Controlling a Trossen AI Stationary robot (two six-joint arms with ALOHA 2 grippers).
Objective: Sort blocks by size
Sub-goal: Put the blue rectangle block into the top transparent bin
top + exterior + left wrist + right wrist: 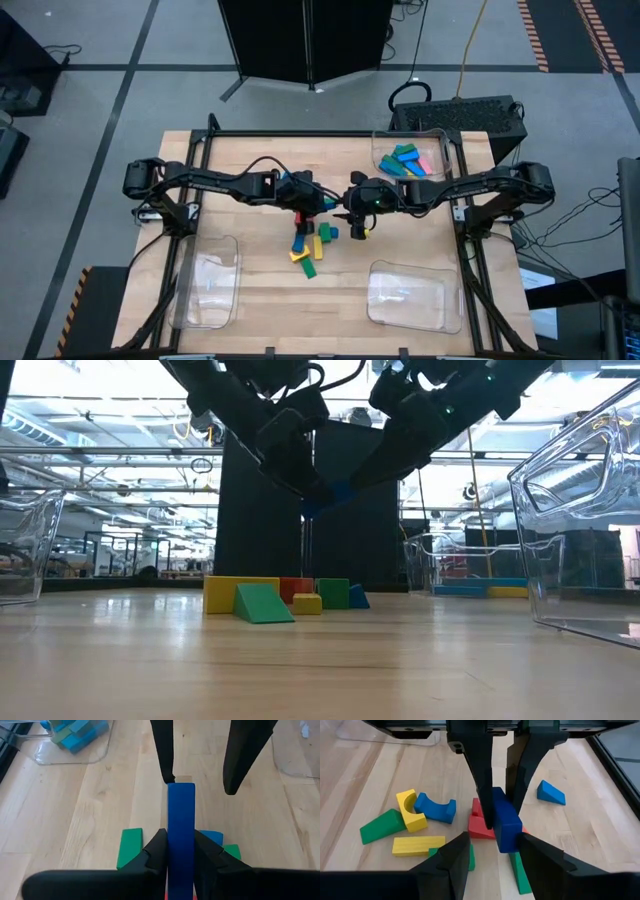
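Light wooden tabletop (260, 290) sits on a grey floor with black tape lines, and a black cabinet (305, 40) stands behind it. No readable writing or logos anywhere that I can spot.

Both arms meet over the middle. The left gripper (181, 851) is clamped on a long blue rectangular block (180, 835), held up off the table with its length pointing away from the wrist. The right gripper (490, 855) faces it, fingers apart on either side of the same blue block's far end; from the left wrist view, one finger looks to be right at the block's tip and the other stands clear, so it's open, not squeezing.

Under them is the loose pile of blocks (312, 248): a green wedge (382, 826), a yellow arch piece (410, 810), a blue arch piece (436, 808), a flat yellow bar (418, 845), a red block (479, 826), and a small blue wedge (551, 792) off on its own. In the low view they're bunched in a row on the wood.

A clear plastic tray (440, 140) at the far right corner holds blue, green and pink blocks (408, 162). Two more clear trays sit on the near side, one on the left (208, 285) and one on the right (412, 295).
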